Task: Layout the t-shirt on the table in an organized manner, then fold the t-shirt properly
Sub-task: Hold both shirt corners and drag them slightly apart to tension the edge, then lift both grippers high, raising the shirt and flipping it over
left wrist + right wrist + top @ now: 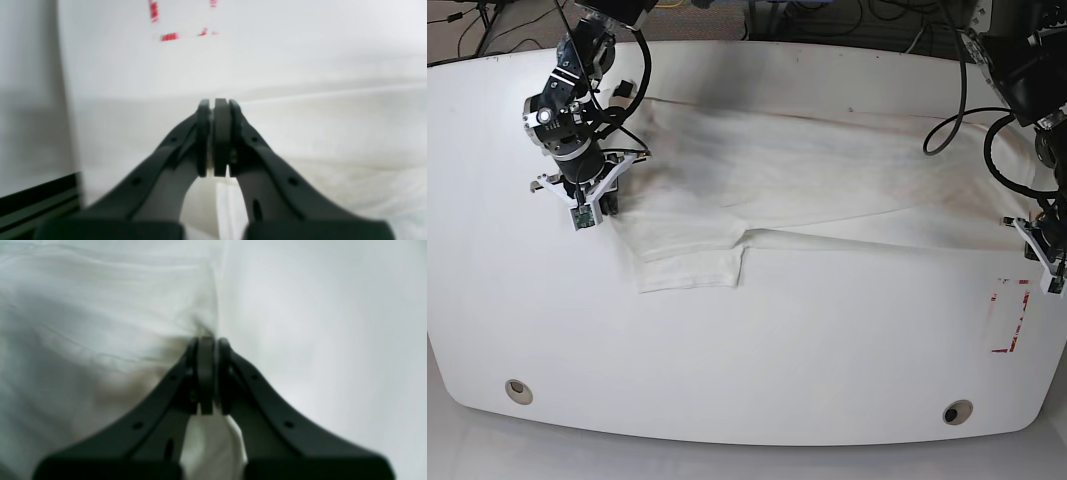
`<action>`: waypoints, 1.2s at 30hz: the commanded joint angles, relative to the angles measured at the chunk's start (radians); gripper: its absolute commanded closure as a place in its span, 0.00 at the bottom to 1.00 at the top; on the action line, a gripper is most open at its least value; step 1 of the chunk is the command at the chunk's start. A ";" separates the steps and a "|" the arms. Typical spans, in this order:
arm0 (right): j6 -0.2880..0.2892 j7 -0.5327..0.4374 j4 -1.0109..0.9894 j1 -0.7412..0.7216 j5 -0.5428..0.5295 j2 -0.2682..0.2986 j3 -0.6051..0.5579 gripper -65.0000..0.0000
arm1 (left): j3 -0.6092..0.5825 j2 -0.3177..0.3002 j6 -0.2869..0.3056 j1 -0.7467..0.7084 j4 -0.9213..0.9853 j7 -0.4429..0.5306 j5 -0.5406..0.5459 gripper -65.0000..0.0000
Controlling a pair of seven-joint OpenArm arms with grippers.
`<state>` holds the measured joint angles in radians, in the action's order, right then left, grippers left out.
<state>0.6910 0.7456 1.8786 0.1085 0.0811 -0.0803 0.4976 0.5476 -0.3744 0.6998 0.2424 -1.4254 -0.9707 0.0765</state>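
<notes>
The white t-shirt lies spread across the far half of the table, plain side up, with one short sleeve pointing toward the front. My right gripper stands at the shirt's left end. In the right wrist view this gripper is shut on a bunch of t-shirt cloth. My left gripper is at the shirt's right end. Seen from the left wrist, it is shut, with a strip of the t-shirt pinched between its pads.
A red-white tape rectangle marks the table near the left gripper, also in the left wrist view. Two round grommet holes sit near the front edge. A dark rail runs beyond the table's edge. Cables hang behind the table.
</notes>
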 commanded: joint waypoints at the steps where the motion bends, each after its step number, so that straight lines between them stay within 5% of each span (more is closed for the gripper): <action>1: -0.001 -0.021 0.022 -0.034 -0.011 0.030 0.002 1.00 | 0.027 0.012 -0.002 0.012 -0.093 -0.018 0.010 1.00; 15: -0.001 -0.018 0.026 -0.215 -0.004 0.115 -0.001 1.00 | 0.047 0.102 -0.002 0.130 -0.380 -0.202 0.010 1.00; 28: -0.001 -0.011 0.019 -0.505 -0.004 0.291 -0.113 1.00 | 0.019 0.099 -0.002 0.515 -0.386 -0.370 0.006 1.00; 36: -0.001 0.122 0.016 -0.797 -0.011 0.403 -0.204 1.00 | -0.053 0.067 -0.002 0.757 -0.381 -0.390 0.001 1.00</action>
<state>0.7071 0.8654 1.8774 -0.5995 0.0677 0.2848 0.2974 0.5106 -0.2760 0.6975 0.9260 -1.7954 -1.3758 0.0841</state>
